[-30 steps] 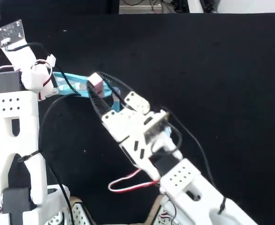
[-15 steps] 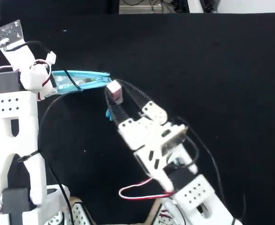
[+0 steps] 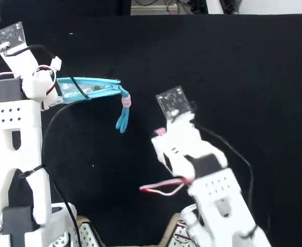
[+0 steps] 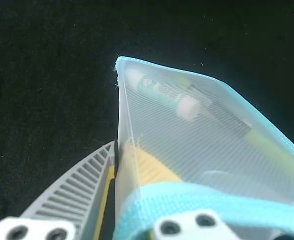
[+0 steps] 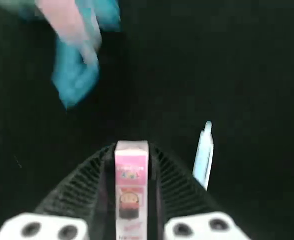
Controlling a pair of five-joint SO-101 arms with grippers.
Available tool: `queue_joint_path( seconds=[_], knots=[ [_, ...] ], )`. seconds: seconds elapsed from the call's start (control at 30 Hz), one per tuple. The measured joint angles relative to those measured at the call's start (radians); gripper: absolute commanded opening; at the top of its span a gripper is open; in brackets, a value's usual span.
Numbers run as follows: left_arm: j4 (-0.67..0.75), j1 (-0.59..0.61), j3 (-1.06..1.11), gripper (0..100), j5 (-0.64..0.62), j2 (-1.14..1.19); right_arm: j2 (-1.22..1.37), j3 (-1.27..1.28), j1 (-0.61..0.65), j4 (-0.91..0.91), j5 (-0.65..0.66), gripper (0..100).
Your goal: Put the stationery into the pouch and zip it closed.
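Observation:
The pouch (image 3: 89, 87) is clear mesh with light blue trim, and it is held edge-on above the black table at the left. My left gripper (image 4: 117, 150) is shut on its near edge. Through the mesh (image 4: 197, 145) I see pens, a white cap and a yellow item. Its blue pull strap (image 3: 123, 114) with a pink bead hangs free at the pouch's right end. My right gripper (image 5: 131, 150) is shut on a small pink eraser (image 5: 131, 185), apart from the pouch, near the table's middle. The eraser (image 3: 159, 131) peeks out beside the right wrist.
A thin white and pale blue stick (image 5: 204, 157) lies on the black cloth just past my right gripper. The blurred blue strap (image 5: 76, 75) is farther off. The black table (image 3: 243, 77) is bare at the back and right.
My right arm has drawn back from the pouch's mouth toward the near right, still gripping the pink eraser. The strap it covered now hangs free. The left arm holds still.

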State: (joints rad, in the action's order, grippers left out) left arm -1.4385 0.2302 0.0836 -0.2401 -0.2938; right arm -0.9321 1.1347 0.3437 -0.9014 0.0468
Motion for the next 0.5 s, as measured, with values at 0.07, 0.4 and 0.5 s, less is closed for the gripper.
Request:
queue_joint_path(
  seconds=[0.07,0.4,0.5],
  knots=[
    [0.000,0.000,0.000,3,0.000,0.000,0.098,0.005,-0.003,0.029,0.009,1.2],
    [0.000,0.000,0.000,3,0.000,-0.002,0.717,-0.209,-0.002,-0.021,0.037,16.2],
    [0.000,0.000,0.000,3,0.000,-0.002,0.830,-0.302,0.003,-0.086,0.040,16.3]
  ],
)
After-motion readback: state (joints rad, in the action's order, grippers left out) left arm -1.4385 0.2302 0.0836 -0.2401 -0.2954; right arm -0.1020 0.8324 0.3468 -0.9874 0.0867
